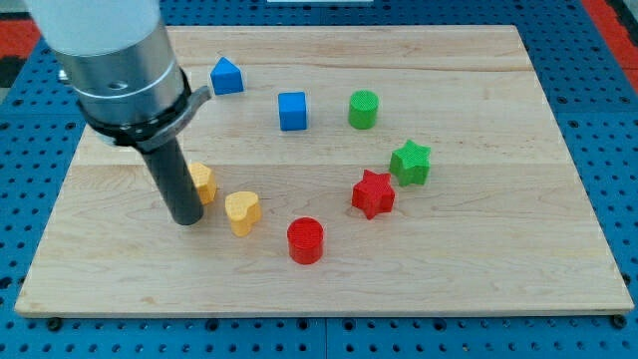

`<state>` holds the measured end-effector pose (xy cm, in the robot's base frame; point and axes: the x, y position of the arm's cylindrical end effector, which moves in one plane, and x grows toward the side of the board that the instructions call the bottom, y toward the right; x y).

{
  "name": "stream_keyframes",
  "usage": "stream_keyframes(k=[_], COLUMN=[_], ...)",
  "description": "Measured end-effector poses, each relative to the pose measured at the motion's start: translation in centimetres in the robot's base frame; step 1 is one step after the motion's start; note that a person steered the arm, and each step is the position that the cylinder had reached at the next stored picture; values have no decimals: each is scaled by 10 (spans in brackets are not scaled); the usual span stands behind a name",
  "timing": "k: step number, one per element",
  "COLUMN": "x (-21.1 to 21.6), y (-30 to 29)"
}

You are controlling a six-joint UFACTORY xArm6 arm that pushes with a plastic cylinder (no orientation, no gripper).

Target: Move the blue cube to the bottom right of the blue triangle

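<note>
The blue cube point(292, 111) sits on the wooden board in the upper middle of the view. The blue triangle point(226, 76) lies up and to the left of it, near the board's top edge. My tip point(186, 219) rests on the board at the lower left, well below the blue triangle and down-left of the blue cube. It stands just left of a yellow block point(203, 183) that the rod partly hides.
A yellow heart point(242, 211) lies right of my tip. A red cylinder point(305, 240), a red star point(374, 193), a green star point(410, 163) and a green cylinder point(364, 109) curve round to the right. The wooden board point(478, 259) lies on a blue pegboard.
</note>
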<state>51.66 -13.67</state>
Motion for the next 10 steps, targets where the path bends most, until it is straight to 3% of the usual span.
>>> stream_keyframes(k=[2,3,6,10], x=[-34,-36,-122,-142], y=[14,51,129,134])
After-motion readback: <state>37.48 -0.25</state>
